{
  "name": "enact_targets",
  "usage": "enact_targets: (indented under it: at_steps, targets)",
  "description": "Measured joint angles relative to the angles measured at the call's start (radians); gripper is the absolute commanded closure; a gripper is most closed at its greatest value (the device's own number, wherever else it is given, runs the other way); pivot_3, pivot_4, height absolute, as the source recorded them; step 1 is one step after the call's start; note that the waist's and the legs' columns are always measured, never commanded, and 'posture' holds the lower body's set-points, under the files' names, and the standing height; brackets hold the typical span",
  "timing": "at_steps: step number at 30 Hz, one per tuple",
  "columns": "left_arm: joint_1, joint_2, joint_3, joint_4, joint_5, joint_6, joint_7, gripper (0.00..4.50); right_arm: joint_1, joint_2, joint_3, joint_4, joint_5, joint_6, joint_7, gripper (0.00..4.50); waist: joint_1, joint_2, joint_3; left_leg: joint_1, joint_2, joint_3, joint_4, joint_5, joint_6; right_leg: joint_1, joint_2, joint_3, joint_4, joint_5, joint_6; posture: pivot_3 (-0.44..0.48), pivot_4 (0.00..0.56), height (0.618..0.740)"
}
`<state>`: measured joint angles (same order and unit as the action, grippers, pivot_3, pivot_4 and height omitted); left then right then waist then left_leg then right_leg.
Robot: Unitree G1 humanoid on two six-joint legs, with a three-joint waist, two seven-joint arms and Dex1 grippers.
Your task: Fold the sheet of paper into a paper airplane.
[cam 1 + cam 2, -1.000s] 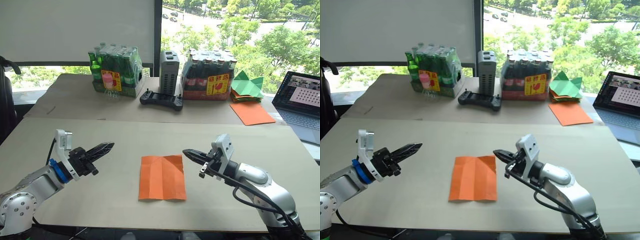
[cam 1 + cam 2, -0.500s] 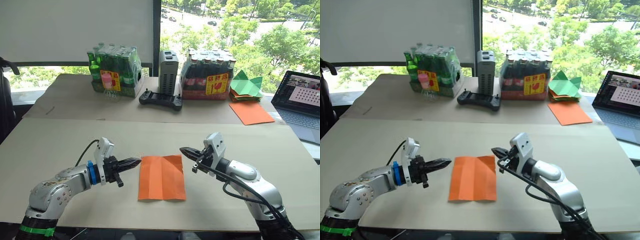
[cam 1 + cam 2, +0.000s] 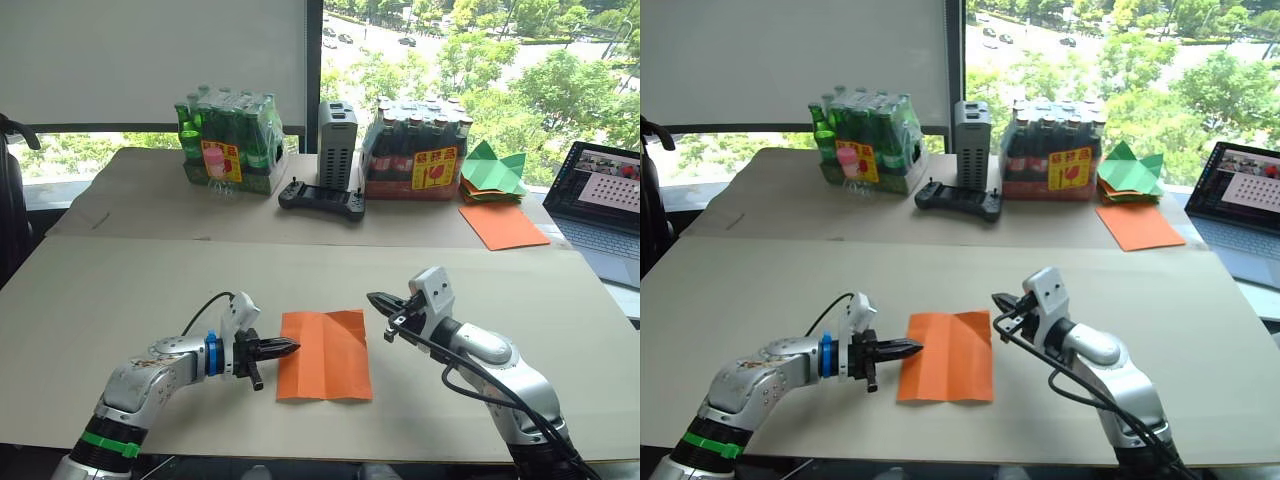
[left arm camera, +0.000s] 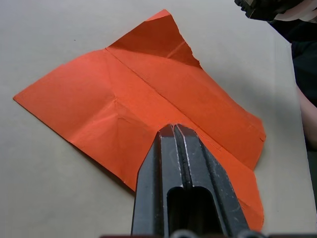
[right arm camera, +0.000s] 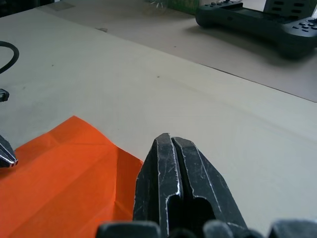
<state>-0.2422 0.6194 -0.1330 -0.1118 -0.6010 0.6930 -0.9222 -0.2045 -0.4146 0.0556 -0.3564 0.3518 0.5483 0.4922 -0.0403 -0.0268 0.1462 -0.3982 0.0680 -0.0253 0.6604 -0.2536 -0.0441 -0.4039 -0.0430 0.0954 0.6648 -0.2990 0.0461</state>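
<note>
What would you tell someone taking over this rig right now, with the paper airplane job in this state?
Left hand: shut, empty, tips over the left edge of the sheet of paper.
Right hand: shut, empty, just off the sheet's far right corner, not touching it as far as I can tell.
The sheet lies flat on the near table, unfolded, with crease lines across it.
Done: only pre-creasing, judging by the lines; no fold is held.
Left: all the folding into a dart. Nothing is gripped, so you can start clean.
</note>
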Motion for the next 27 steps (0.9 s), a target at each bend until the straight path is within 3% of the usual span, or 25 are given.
enact_targets:
  at_steps: [13, 27]
  targets:
    - [-0.026, -0.022, -0.037, 0.091, 0.110, -0.119, -0.086, 4.50, 0.065, -0.059, 0.014, -0.027, -0.056, 0.007, 0.005, 4.47, 0.004, 0.003, -0.002, 0.002, 0.000, 0.000, 0.000, 0.000, 0.000, 0.002, 0.000, 0.000, 0.000, 0.000, 0.000, 0.000, 0.150, 0.740]
    - [-0.053, -0.058, -0.040, 0.123, 0.135, -0.120, -0.095, 4.50, 0.125, -0.113, 0.066, -0.027, -0.103, 0.049, 0.046, 4.47, 0.023, 0.005, -0.003, 0.004, -0.001, 0.000, 0.000, 0.000, 0.000, 0.004, 0.000, 0.000, -0.001, 0.000, 0.000, 0.000, 0.150, 0.740]
